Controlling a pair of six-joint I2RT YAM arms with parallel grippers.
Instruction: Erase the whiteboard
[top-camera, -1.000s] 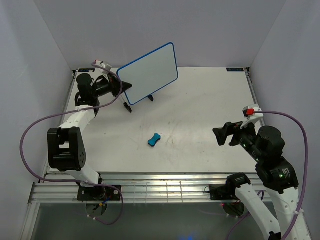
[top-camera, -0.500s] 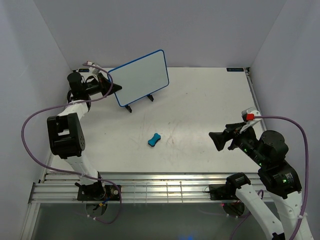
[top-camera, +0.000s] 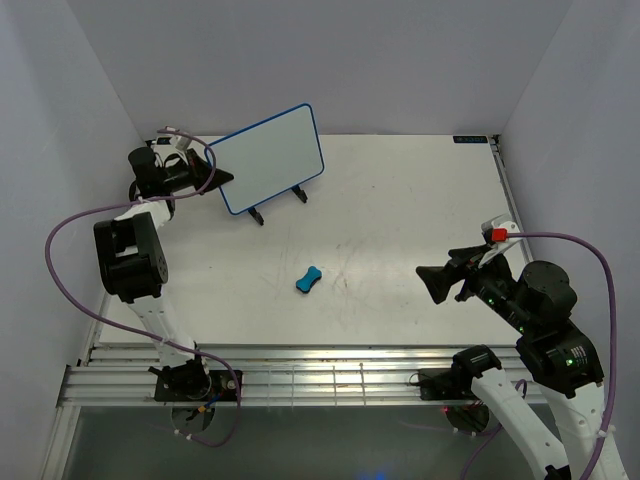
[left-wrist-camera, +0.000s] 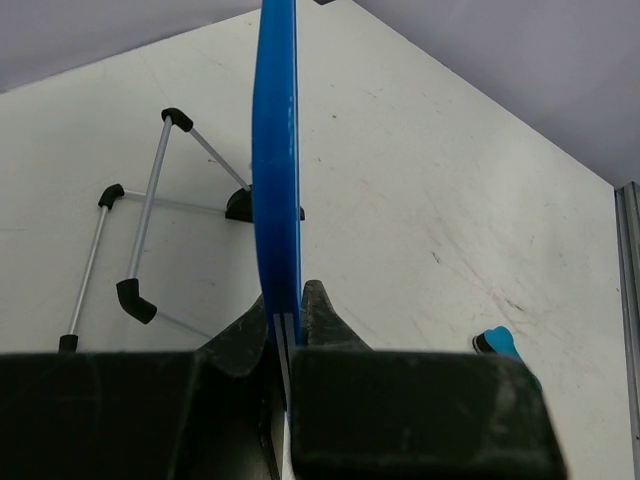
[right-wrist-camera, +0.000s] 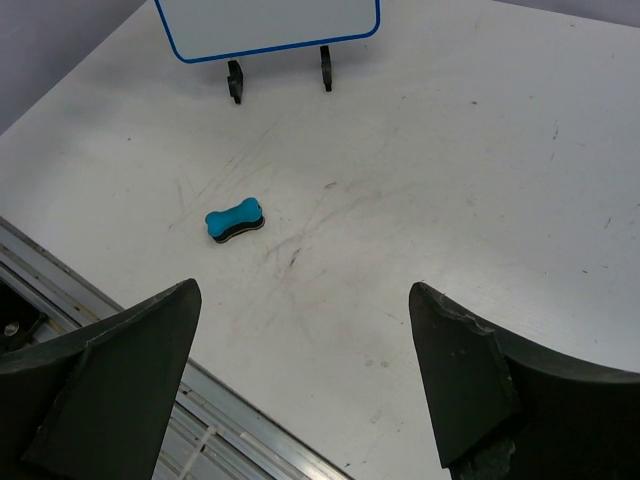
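Whiteboard (top-camera: 270, 158) and eraser (top-camera: 309, 279) sat well apart in the overhead view. The whiteboard stood tilted and blank beyond the eraser and to its left, with the black feet of a wire stand (top-camera: 258, 215) under its lower edge. The left gripper (top-camera: 222, 178) was pinched onto the board's left edge. The right gripper (top-camera: 440, 281) hung well to the right of the eraser, fingers spread.

From the left wrist, the whiteboard (left-wrist-camera: 277, 180) appeared edge-on, its blue frame clamped between the two black fingers (left-wrist-camera: 325, 318). The stand (left-wrist-camera: 133, 297) sat on one side of it and the eraser (left-wrist-camera: 500, 345) on the other.

From the right wrist, the wide-open gripper (right-wrist-camera: 302, 300) looked down on the table (right-wrist-camera: 480, 180). The eraser (right-wrist-camera: 235, 220) lay beyond its fingers, and the whiteboard (right-wrist-camera: 270, 20) was farther back.
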